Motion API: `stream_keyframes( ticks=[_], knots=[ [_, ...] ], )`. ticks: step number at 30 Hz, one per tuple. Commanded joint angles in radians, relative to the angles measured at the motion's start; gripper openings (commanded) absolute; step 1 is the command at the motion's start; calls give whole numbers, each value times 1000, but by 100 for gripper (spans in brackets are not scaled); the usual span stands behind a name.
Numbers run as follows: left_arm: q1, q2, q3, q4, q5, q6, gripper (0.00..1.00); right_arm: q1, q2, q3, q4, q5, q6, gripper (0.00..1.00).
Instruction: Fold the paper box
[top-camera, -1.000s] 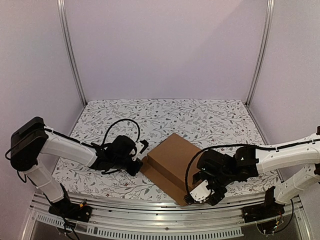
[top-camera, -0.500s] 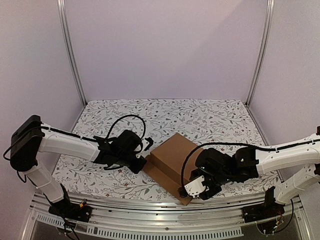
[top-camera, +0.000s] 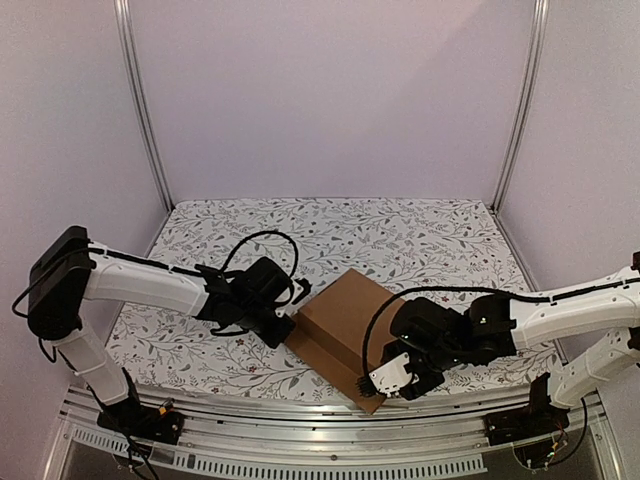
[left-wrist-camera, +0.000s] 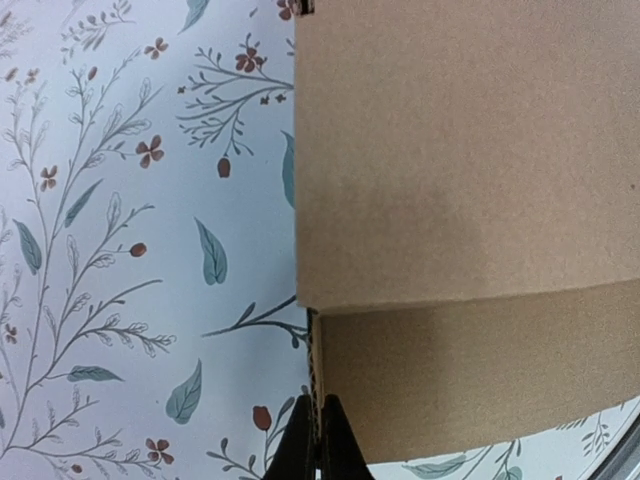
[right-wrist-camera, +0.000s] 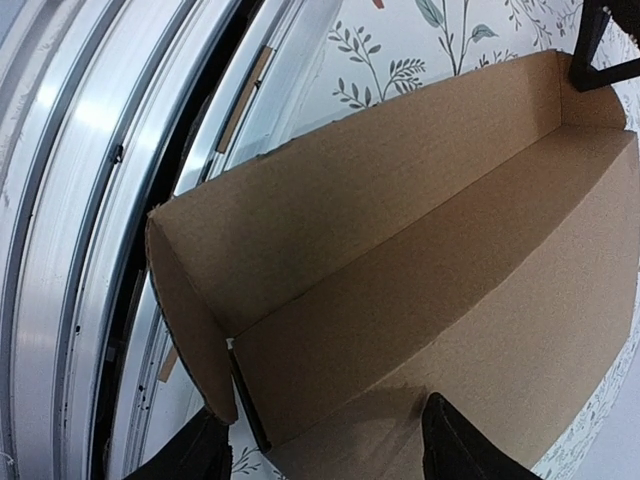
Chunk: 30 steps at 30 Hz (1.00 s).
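The paper box (top-camera: 345, 305) is brown cardboard, partly folded, near the table's front middle. In the left wrist view its lid (left-wrist-camera: 460, 150) laps over a side wall. My left gripper (top-camera: 287, 318) is at the box's left corner, and its fingers (left-wrist-camera: 318, 445) are shut on the thin edge of a cardboard flap. My right gripper (top-camera: 385, 380) is at the box's near right corner. In the right wrist view it is open (right-wrist-camera: 325, 455), its fingers set wide on either side of the box's end flap (right-wrist-camera: 190, 330), looking into the open trough (right-wrist-camera: 400, 260).
The floral tablecloth (top-camera: 400, 235) covers the table. The metal front rail (top-camera: 330, 440) runs right beside the box's near corner and fills the left of the right wrist view (right-wrist-camera: 80, 200). Frame posts stand at the back corners.
My left gripper is still at the box's left corner. My right gripper has moved a little left and back, closer over the box's near corner.
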Motion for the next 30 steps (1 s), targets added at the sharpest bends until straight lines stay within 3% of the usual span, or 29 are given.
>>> stream_keyframes(
  ticks=[1,30],
  knots=[
    [-19,43,45,-86,28,24,0,8,29,-16,-20,-24,-9,64],
    [-18,134,195,-239,90,56,0,7,78,3,-31,-39,-3,57]
  ],
)
